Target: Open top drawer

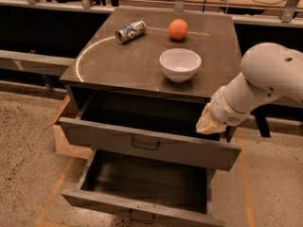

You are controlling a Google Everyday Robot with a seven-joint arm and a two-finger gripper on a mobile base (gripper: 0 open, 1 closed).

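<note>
The top drawer (104,137) is a wide dark grey-brown drawer, the upper of the cabinet's two. It stands pulled out, its inside dark and shadowed, with a small black handle (145,144) at the centre of its front. My gripper (208,123), pale yellowish on a thick white arm (265,79), hangs over the drawer's right end, near its front, just under the cabinet top's front edge. It holds nothing that I can see and is apart from the handle.
The lower drawer (142,207) is pulled out further than the top one. On the cabinet top (118,65) stand a white bowl (180,64), an orange (178,29) and a lying can (130,31). A cardboard box (64,138) sits left of the cabinet.
</note>
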